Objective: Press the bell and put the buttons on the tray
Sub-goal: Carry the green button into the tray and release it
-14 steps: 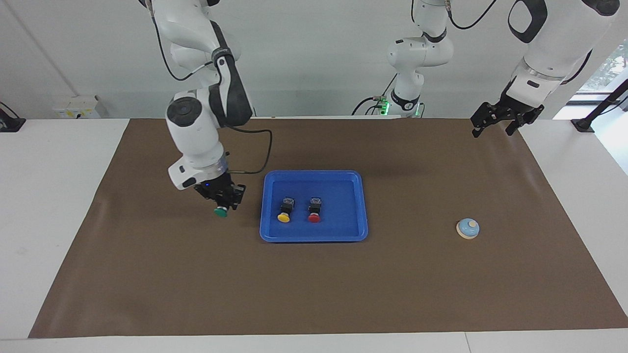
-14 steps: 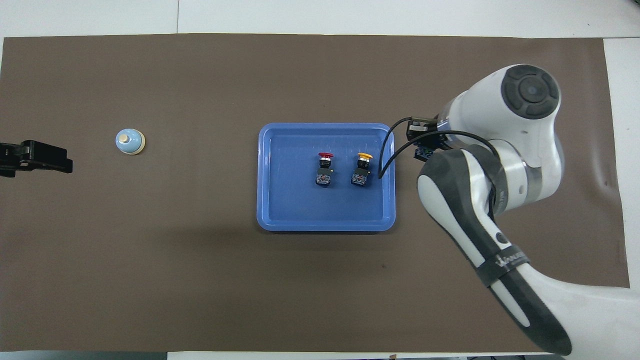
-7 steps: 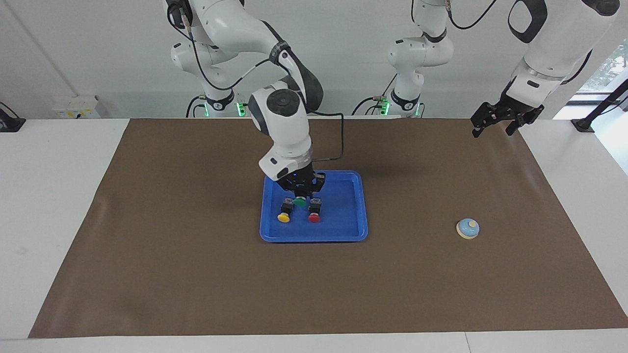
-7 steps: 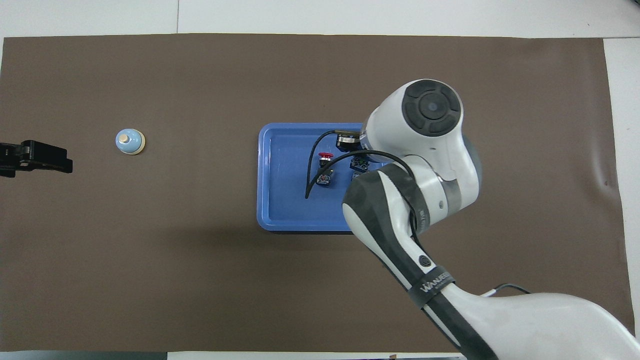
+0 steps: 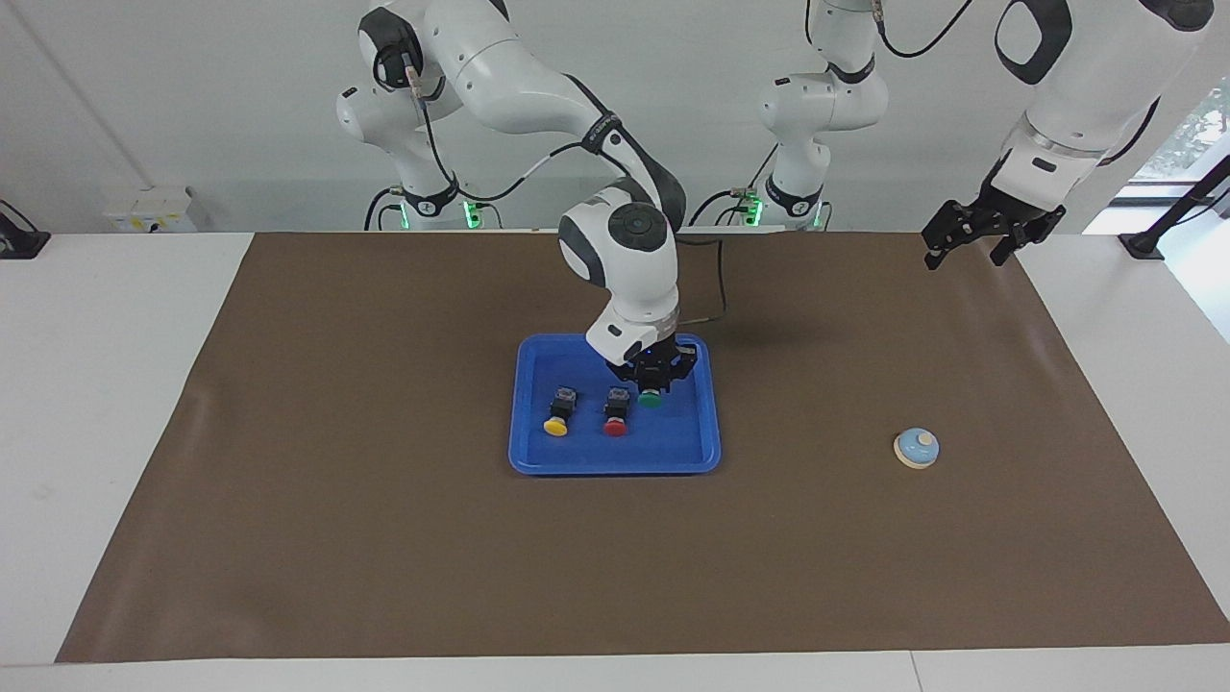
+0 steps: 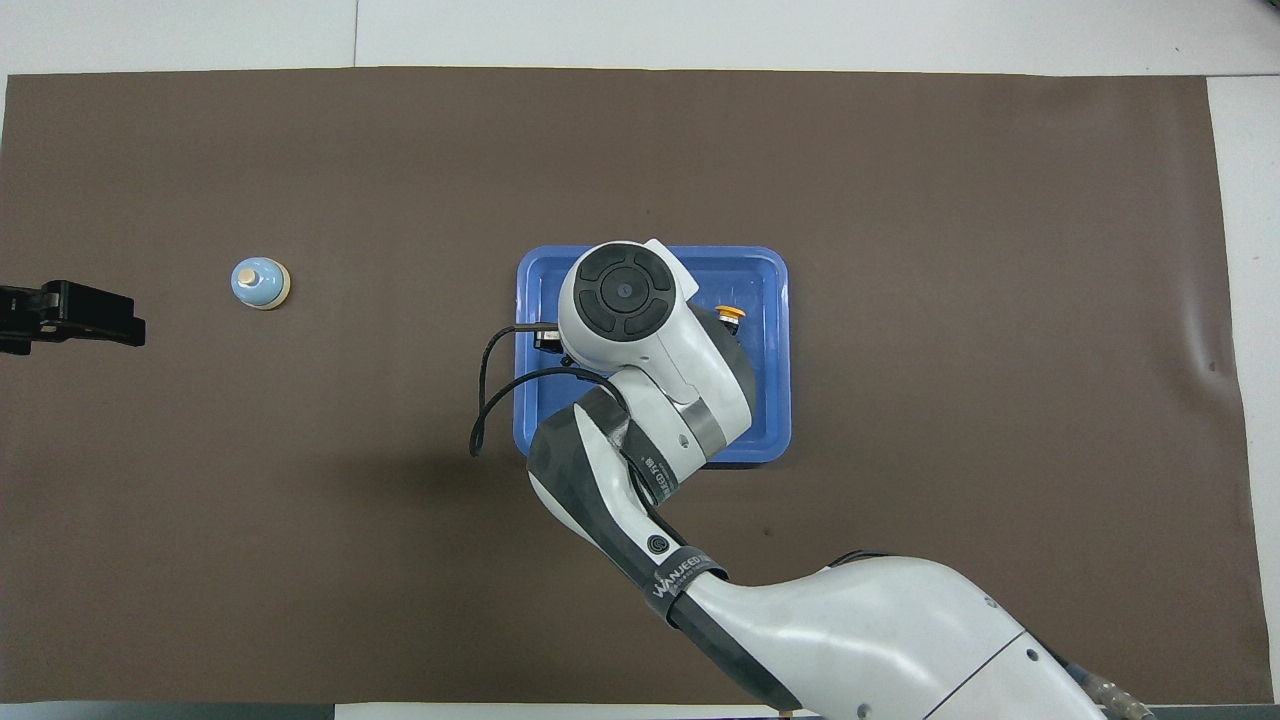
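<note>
The blue tray (image 5: 615, 468) (image 6: 781, 350) lies mid-table on the mat. In it rest a yellow button (image 5: 556, 416) (image 6: 729, 314) and a red button (image 5: 616, 417). My right gripper (image 5: 653, 383) hangs just over the tray, beside the red button toward the left arm's end, shut on the green button (image 5: 651, 398). From overhead, the right arm's wrist hides the gripper and the red and green buttons. The bell (image 5: 916, 448) (image 6: 260, 284) stands alone toward the left arm's end. My left gripper (image 5: 980, 237) (image 6: 62, 315) waits open, raised over the mat's edge at that end.
A brown mat (image 5: 384, 538) covers most of the white table (image 5: 106, 404). A black cable (image 6: 487, 400) loops from the right wrist out past the tray's edge. Bare mat surrounds the tray and lies between it and the bell.
My right gripper has carried the green button from beside the tray, over the yellow and red buttons, to the tray's part toward the left arm's end. The left arm has not moved.
</note>
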Controlling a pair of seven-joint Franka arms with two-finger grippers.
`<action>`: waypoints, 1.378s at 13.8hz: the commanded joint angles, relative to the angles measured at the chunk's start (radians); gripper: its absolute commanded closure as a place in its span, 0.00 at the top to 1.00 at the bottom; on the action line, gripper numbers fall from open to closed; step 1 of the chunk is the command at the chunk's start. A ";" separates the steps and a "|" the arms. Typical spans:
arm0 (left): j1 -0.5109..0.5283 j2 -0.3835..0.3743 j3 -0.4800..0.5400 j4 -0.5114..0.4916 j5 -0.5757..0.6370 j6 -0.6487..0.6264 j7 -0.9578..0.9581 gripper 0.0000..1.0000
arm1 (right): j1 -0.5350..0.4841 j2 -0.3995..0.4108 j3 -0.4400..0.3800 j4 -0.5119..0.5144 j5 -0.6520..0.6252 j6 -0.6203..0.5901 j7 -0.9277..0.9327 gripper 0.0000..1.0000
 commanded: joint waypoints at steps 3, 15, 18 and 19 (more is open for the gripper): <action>0.000 -0.012 0.002 -0.005 -0.002 -0.008 -0.006 1.00 | 0.028 0.041 -0.006 -0.052 -0.010 0.133 0.009 0.00; 0.000 -0.012 0.003 -0.006 -0.002 -0.008 -0.006 1.00 | 0.027 0.034 -0.006 0.002 -0.005 0.028 0.089 1.00; 0.000 -0.012 0.002 -0.005 -0.002 -0.008 -0.006 1.00 | -0.001 -0.006 -0.009 0.073 0.007 -0.124 0.087 1.00; 0.000 -0.012 0.002 -0.005 -0.002 -0.008 -0.006 1.00 | -0.013 -0.021 -0.009 0.082 0.009 -0.152 0.089 1.00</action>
